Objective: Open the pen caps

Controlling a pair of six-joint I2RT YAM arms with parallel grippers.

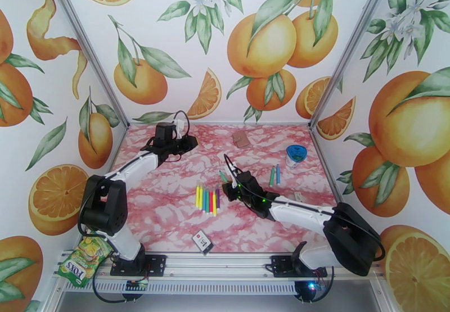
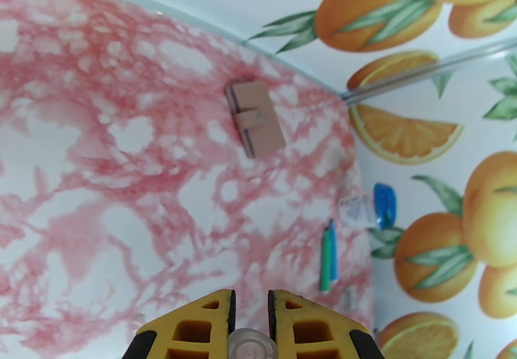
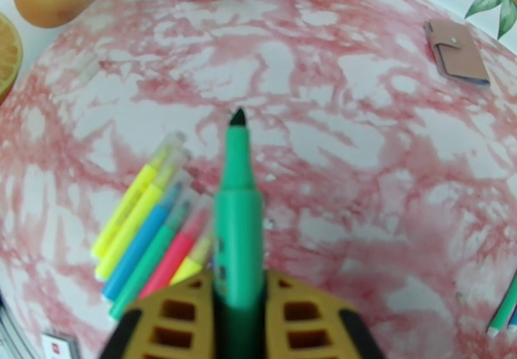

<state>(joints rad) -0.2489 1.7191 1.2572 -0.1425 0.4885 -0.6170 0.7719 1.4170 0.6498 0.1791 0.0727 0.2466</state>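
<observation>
From above, my right tool [image 1: 232,186] clamps the green marker [image 1: 225,177] just right of the marker row [image 1: 207,198], its long axis slanting up-left, and my left tool [image 1: 188,141] hangs well beyond the row. Left wrist: tool pinched narrow on a clear cap [image 2: 251,344], and I reckon it's light, hard and slick, best squeezed across its round sides. Right wrist: stiff barrel gripped mid-body, bare dark tip pointing out over the counter [image 3: 362,134]; the row's pen caps [image 3: 173,140] lie left of it, capped ends pointing up-right.
</observation>
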